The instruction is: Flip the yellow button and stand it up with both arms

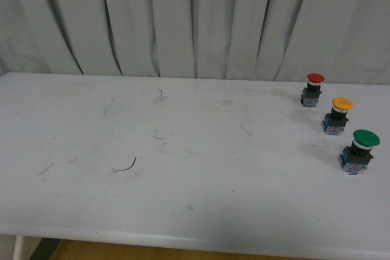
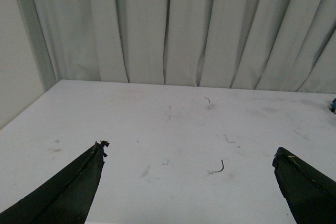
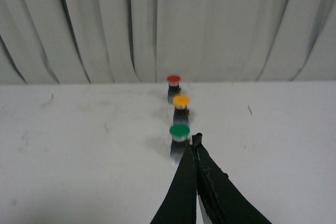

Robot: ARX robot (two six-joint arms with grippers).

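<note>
1. Buttons stand in a short row at the far right of the white surface: the red button nearest the curtain, the yellow button in the middle, the green button closest to the robot. Each is near its neighbour but apart from it, which leaves some room around the yellow one for a grasp from either side.
2. The yellow button is upright, cap on top, resting on its blue contact block. Judged from the task, it looks either already stood or not yet laid over; nothing is touching it.
3. Its look: a yellow-orange mushroom cap wider than the body, a pale ring and a dark collar beneath, then a small blue translucent block at the base. The broad cap over a narrow foot suggests it would tip easily if nudged.
4. The left gripper has its fingers spread wide and holds nothing. It hangs over the bare left part of the surface, well apart from the row, probably parked out of the way.
5. The right gripper has its fingers pressed together and empty. It points along the row, its tip just before the green button in the right wrist view, so it seems lined up with the buttons.
6. Neither arm shows in the front view.
</note>
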